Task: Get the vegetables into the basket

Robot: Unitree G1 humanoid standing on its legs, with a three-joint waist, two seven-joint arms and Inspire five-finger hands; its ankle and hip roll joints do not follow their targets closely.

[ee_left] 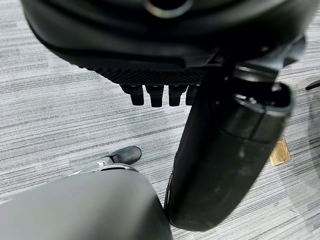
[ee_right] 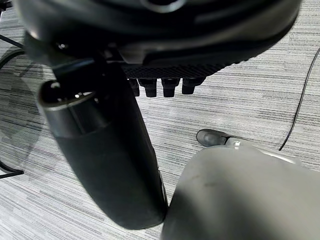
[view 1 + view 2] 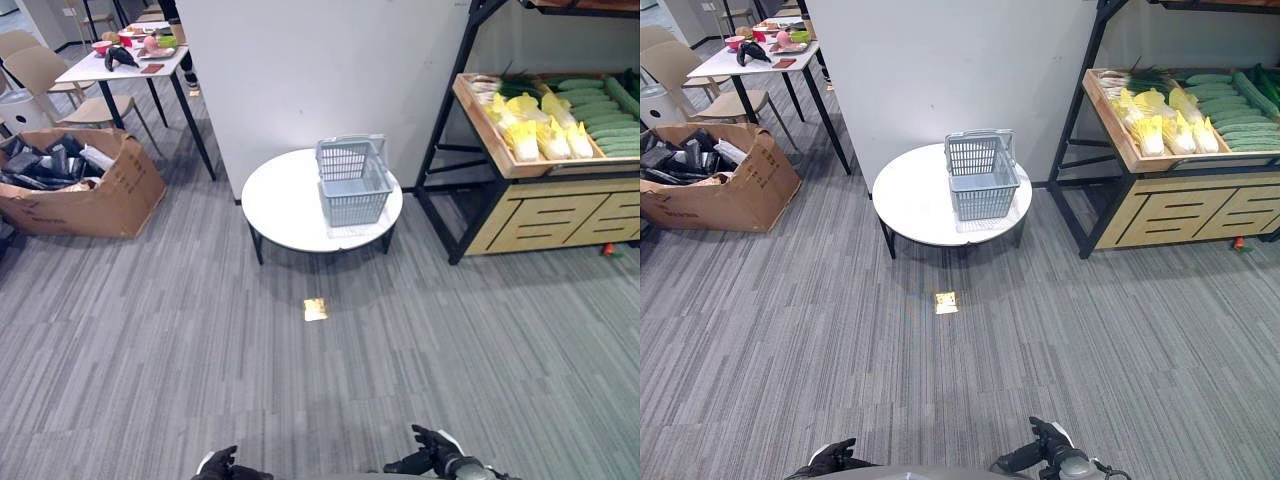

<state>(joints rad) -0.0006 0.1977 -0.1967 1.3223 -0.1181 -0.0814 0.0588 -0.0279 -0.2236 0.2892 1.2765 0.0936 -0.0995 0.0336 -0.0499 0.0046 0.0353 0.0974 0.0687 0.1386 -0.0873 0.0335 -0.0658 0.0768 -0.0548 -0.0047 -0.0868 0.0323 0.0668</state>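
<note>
My left hand (image 3: 222, 465) and my right hand (image 3: 432, 455) hang low near me. Both are empty, with fingers loose and nothing in them. Out in front, a small yellow tag (image 3: 315, 309) lies on the grey carpet (image 3: 150, 330). Past it stands a round white table (image 3: 290, 205) with the grey basket (image 3: 353, 181) sitting on top. The vegetables (image 3: 560, 115), yellow and green ones, lie in the wooden shelf tray (image 3: 490, 135) far to my right, well apart from the basket.
</note>
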